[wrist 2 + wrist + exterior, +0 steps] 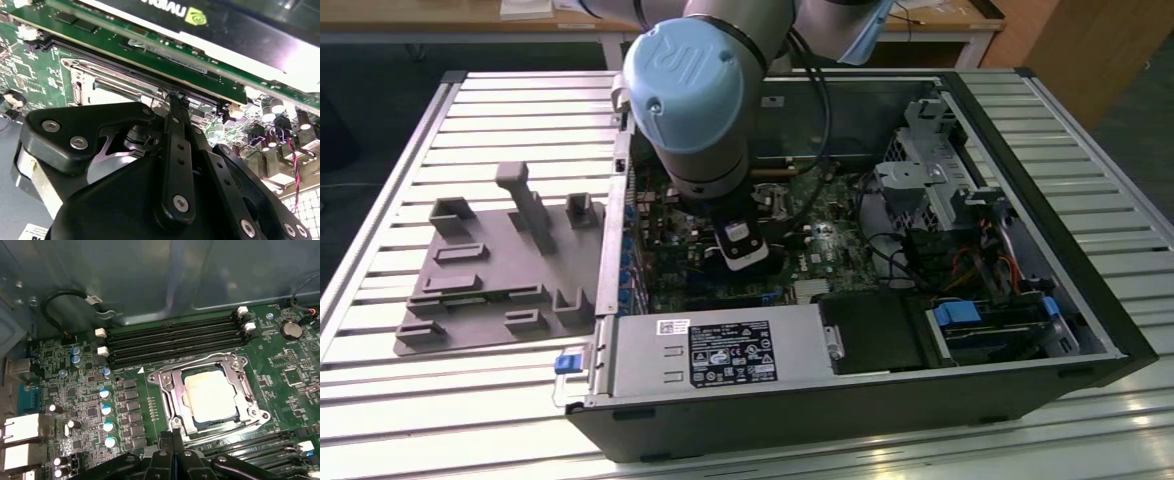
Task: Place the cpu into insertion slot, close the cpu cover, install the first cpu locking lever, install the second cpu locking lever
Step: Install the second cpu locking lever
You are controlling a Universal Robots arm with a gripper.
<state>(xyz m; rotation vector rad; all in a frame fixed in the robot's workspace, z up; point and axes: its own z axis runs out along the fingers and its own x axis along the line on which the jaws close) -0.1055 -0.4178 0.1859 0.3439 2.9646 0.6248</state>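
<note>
**Arm bent down into the open computer case, chip seated under its frame**

The grey-and-pale-blue robot arm (700, 95) reached in from the far side of the slatted metal surface (440, 400) and hung almost straight down into the open black computer case (1067, 290), its big blue-capped joint uppermost and its wrist pointing at the green circuit board (841, 245) below. The black claw (172, 437) stood low over the board, close beside the near edge of the socket. In both wrist views its two black fingers (177, 127) were pressed together, tips meeting with no gap between them, and nothing was held there.

In the first wrist view the small square chip with the pale silvery-beige face (210, 395) lay flat in the square insertion slot with the silvery metal rim (167, 400), and the thin silvery square frame of the cover (235, 367) lay down over it, the chip's face showing through its window. Whether the thin locking levers along the socket's sides were hooked down, I could not tell. Long black memory slots (175, 340) ran just beyond the socket, and a row of blue-topped capacitors (106, 417) stood to one side of it.

In the second wrist view a large black rectangular card (235, 25) stood on edge close past the fingertips. On the surface, to the exterior view's left of the case, lay a grey moulded parts holder (494, 270).
</note>
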